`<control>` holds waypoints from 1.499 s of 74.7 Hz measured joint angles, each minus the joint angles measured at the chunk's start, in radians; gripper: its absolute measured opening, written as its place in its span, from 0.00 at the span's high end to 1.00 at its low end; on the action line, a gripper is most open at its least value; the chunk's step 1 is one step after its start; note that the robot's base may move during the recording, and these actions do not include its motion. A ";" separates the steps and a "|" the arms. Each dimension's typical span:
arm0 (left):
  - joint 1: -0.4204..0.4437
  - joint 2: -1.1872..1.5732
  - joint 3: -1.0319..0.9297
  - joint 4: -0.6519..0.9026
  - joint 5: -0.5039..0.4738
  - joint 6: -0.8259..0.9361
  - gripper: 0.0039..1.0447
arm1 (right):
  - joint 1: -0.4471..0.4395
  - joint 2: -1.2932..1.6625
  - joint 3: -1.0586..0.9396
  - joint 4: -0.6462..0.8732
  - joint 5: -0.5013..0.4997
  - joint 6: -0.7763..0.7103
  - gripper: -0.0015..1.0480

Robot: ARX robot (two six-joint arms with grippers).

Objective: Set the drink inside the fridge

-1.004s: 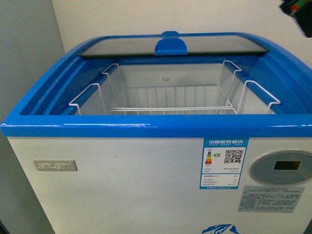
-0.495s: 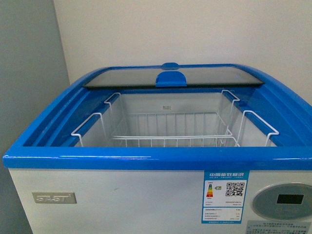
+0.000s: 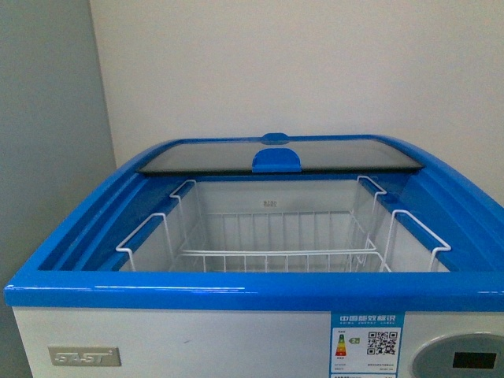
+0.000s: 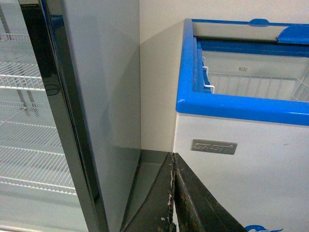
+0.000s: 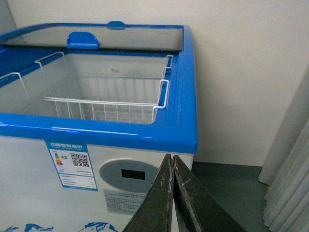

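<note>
The fridge (image 3: 157,331) is a white chest with a blue top rim, right in front of me. Its glass lid (image 3: 276,155) is slid to the back, leaving the top open. A white wire basket (image 3: 276,256) hangs inside, with nothing in it that I can see. The drink is out of view in every frame. My left gripper (image 4: 173,157) is shut and empty, low before the fridge's (image 4: 241,159) front left corner. My right gripper (image 5: 172,158) is shut and empty, low before the fridge's (image 5: 145,133) front right corner. Neither gripper shows in the front view.
A taller grey cabinet (image 4: 104,96) with a dark-framed glass door (image 4: 29,121) and white wire shelves stands to the left of the fridge, a narrow gap between them. A pale wall (image 3: 276,71) is behind. A curtain (image 5: 289,164) hangs to the right over grey floor.
The front view has risen: the fridge sits lower in the picture and more wall shows. The dark object at the top right corner earlier is gone from view.
</note>
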 joint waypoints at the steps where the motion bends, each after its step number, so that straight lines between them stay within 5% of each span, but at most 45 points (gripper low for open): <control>1: 0.000 0.000 0.000 0.000 0.000 0.000 0.98 | 0.000 -0.003 -0.002 0.000 0.000 0.000 0.97; 67: 0.000 0.000 0.000 0.000 0.000 0.000 0.98 | 0.000 -0.294 -0.086 -0.177 -0.001 0.000 0.97; 76: 0.000 0.000 0.000 0.000 0.000 0.000 0.98 | 0.000 -0.295 -0.086 -0.177 -0.001 0.000 0.79; 108: 0.000 0.000 0.000 0.000 0.000 0.000 0.22 | 0.000 -0.296 -0.086 -0.177 -0.001 0.000 0.06; 112: 0.000 0.000 0.000 0.000 0.000 0.000 0.11 | 0.000 -0.296 -0.086 -0.177 -0.001 0.001 0.07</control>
